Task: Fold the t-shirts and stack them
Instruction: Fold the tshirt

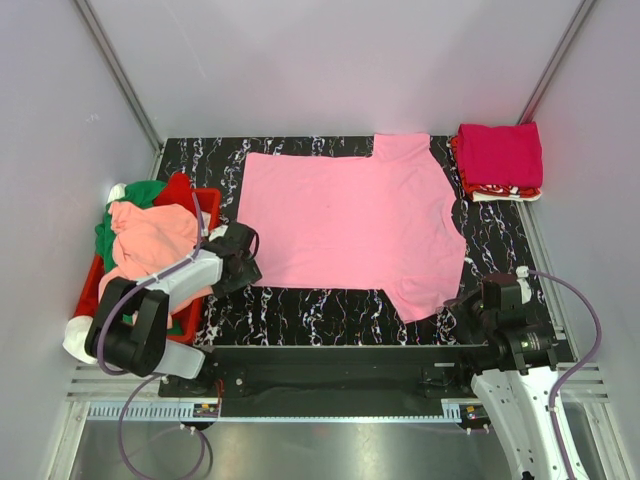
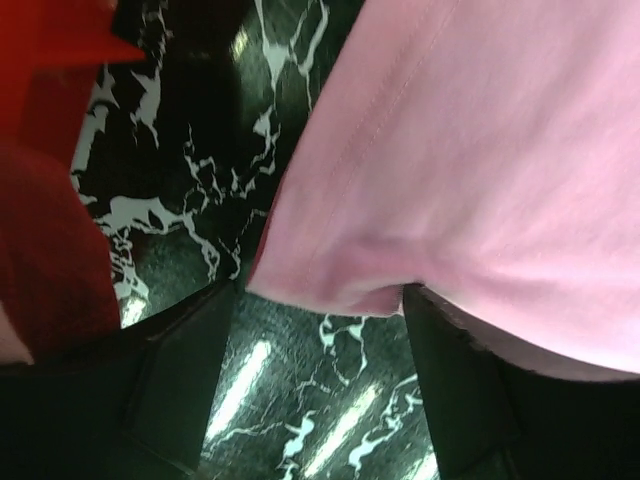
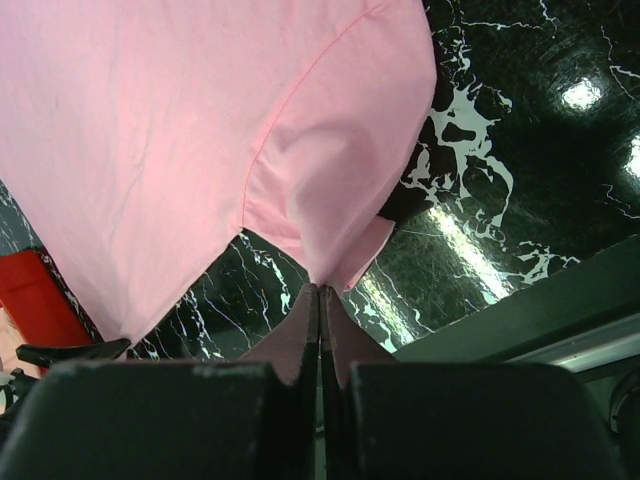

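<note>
A light pink t-shirt point(image 1: 350, 220) lies spread flat on the black marble table point(image 1: 330, 310). My left gripper point(image 1: 245, 262) is open at the shirt's near left hem corner. In the left wrist view that corner point(image 2: 480, 150) sits between the spread fingertips of the left gripper point(image 2: 318, 300). My right gripper point(image 1: 470, 300) is at the near right sleeve. In the right wrist view the right gripper point(image 3: 320, 290) is shut on the sleeve's edge, and the cloth point(image 3: 200, 120) is pulled up to a point there. A folded stack with a magenta shirt point(image 1: 500, 155) on top sits at the back right.
A red plastic crate point(image 1: 207, 200) stands at the left table edge. It holds a pile of unfolded shirts: salmon point(image 1: 150, 240), green point(image 1: 125, 200), red point(image 1: 180, 187) and white point(image 1: 78, 338). Grey walls surround the table. A metal rail runs along the near edge.
</note>
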Action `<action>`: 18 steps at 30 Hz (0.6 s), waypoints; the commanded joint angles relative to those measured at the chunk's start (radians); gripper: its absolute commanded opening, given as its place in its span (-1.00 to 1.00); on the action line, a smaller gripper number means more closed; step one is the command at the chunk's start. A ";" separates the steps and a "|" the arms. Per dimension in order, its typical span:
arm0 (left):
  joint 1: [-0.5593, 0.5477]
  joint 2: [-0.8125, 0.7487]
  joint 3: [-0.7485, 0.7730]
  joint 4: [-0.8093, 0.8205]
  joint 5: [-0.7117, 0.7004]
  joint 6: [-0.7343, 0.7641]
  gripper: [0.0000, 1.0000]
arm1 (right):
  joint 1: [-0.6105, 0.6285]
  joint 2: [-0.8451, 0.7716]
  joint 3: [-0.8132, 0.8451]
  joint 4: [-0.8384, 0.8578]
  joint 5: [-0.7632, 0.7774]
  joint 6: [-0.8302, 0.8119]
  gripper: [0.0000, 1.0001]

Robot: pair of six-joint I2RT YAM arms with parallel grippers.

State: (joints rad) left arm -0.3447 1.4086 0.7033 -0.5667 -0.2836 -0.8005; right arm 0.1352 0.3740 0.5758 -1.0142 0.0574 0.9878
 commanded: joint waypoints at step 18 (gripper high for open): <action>-0.013 -0.080 -0.022 0.081 0.006 0.015 -1.00 | -0.002 -0.081 0.073 -0.072 0.088 0.049 -1.00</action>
State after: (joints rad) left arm -0.3466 1.4052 0.6926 -0.4686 -0.3176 -0.8036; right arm 0.1352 0.3141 0.5823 -1.0527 0.0826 1.0042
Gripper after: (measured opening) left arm 0.027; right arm 0.010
